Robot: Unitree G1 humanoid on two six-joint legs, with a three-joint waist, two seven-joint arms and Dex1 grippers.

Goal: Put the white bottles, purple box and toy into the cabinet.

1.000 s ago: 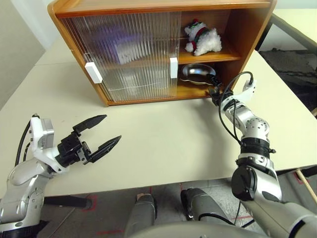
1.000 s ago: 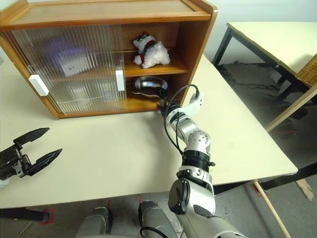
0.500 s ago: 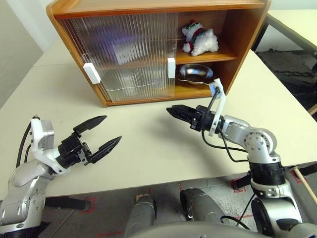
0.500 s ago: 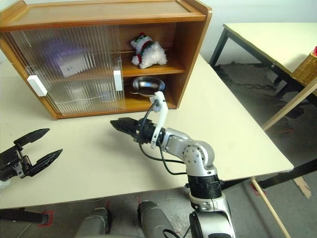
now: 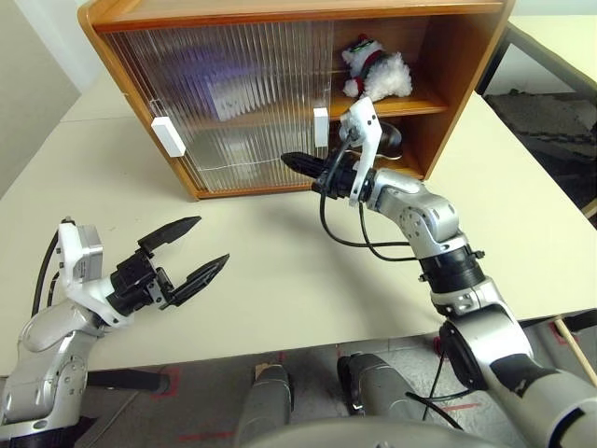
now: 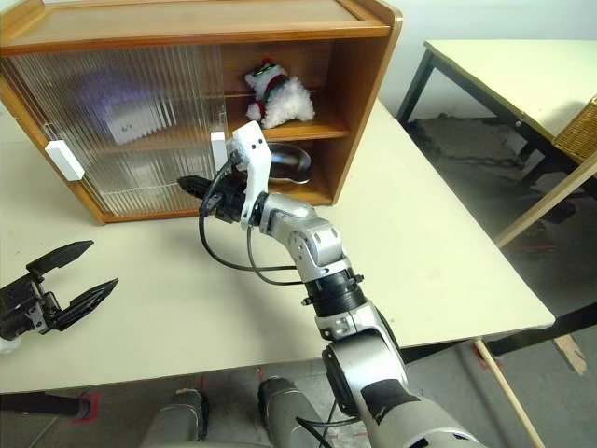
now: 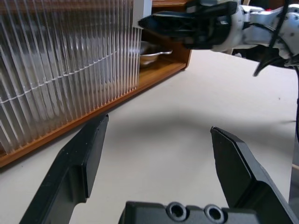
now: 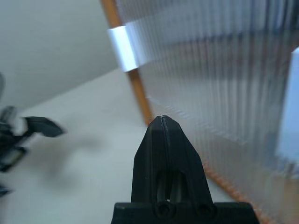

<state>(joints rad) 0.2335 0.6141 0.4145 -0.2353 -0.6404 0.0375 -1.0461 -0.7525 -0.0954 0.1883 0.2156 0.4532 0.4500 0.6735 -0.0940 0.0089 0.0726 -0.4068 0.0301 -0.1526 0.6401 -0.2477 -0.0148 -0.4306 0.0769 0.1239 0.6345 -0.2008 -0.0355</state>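
On the cabinet [image 5: 448,56] shelf, a fluffy white toy [image 5: 378,69]

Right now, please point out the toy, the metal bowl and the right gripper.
toy [image 5: 377,71]: left eye view, fluffy white body.
metal bowl [image 6: 291,163]: right eye view, its rim.
right gripper [image 5: 291,161]: left eye view, shut fingertips.

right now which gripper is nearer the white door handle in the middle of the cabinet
Right. The right gripper, shut, is just in front of the middle handle on the cabinet. The left gripper, open, hovers over the table well back from it.
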